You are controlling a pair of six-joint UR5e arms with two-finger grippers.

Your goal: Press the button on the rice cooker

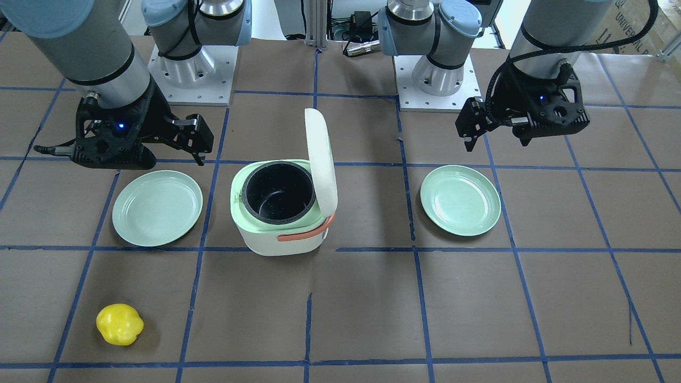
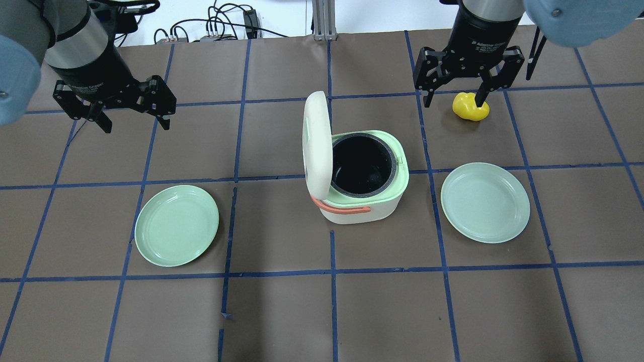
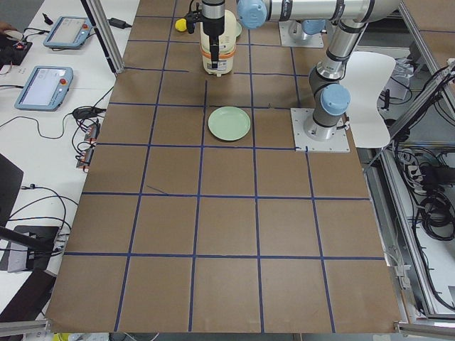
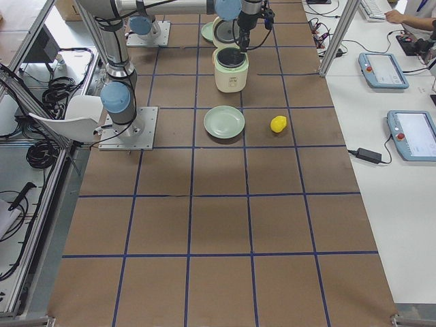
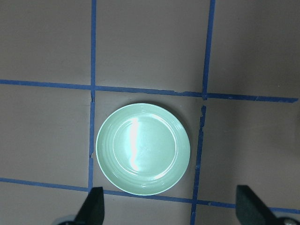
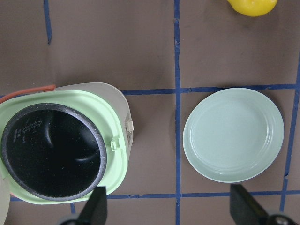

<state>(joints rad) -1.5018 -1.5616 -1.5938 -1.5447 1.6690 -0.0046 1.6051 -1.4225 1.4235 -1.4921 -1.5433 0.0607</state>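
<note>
The rice cooker (image 2: 359, 201) is white with a green rim, a black inner pot and an orange handle. It stands mid-table with its lid (image 2: 316, 143) upright and open. It also shows in the front view (image 1: 279, 234) and in the right wrist view (image 6: 61, 150), where a small latch button (image 6: 130, 125) sits on its rim side. My left gripper (image 2: 135, 123) hangs open and empty, well to the cooker's left. My right gripper (image 2: 455, 100) hangs open and empty, beyond and to the right of the cooker.
One green plate (image 2: 176, 225) lies left of the cooker, under the left wrist camera (image 5: 143, 148). A second green plate (image 2: 485, 202) lies to the right (image 6: 233, 135). A yellow toy fruit (image 2: 470, 106) lies at the far right, beyond the second plate.
</note>
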